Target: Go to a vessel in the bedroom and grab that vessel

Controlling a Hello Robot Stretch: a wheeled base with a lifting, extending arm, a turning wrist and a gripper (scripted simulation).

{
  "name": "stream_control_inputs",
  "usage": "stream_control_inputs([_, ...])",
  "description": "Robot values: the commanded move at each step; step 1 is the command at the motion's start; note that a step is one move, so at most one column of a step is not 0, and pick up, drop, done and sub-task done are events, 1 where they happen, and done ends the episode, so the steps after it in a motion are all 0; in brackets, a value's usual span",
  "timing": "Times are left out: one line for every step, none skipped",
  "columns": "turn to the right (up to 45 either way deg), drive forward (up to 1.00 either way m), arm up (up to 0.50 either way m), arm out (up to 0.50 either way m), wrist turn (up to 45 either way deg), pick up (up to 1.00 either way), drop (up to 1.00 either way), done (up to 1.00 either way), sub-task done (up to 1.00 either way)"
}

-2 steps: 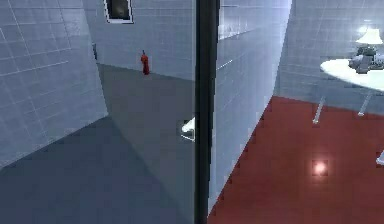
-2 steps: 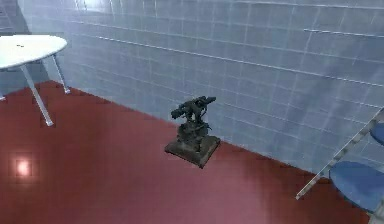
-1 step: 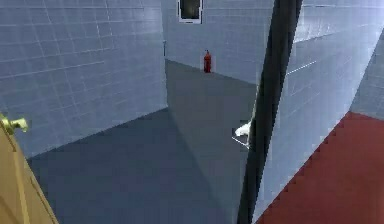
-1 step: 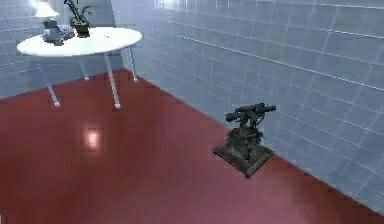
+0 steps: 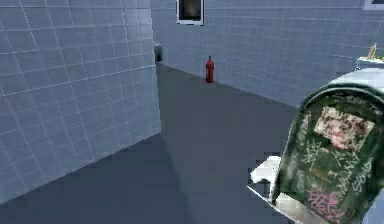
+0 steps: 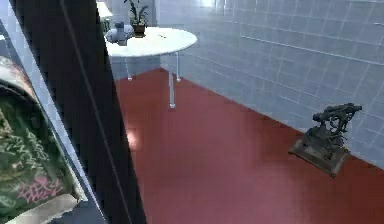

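Note:
A white round table (image 6: 152, 41) stands on thin legs at the top of the arm side view, on a red floor. On it are a potted plant (image 6: 137, 15) and, at its left edge, a small grey rounded thing (image 6: 120, 34) that may be a vessel. It is too small to name surely.
A green bin with scrawled sides (image 5: 332, 150) stands close at the forward view's right and shows again at the arm side view's left (image 6: 28, 150). A dark upright frame (image 6: 85, 110) stands beside it. A red fire extinguisher (image 5: 210, 69) stands by the far tiled wall. A dark device (image 6: 328, 138) sits on the red floor.

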Motion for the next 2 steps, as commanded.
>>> stream_control_inputs([0.0, 1.00, 0.00, 0.00, 0.0, 0.00, 0.00, 0.00, 0.00])
stream_control_inputs([0.0, 1.00, 0.00, 0.00, 0.0, 0.00, 0.00, 0.00, 0.00])
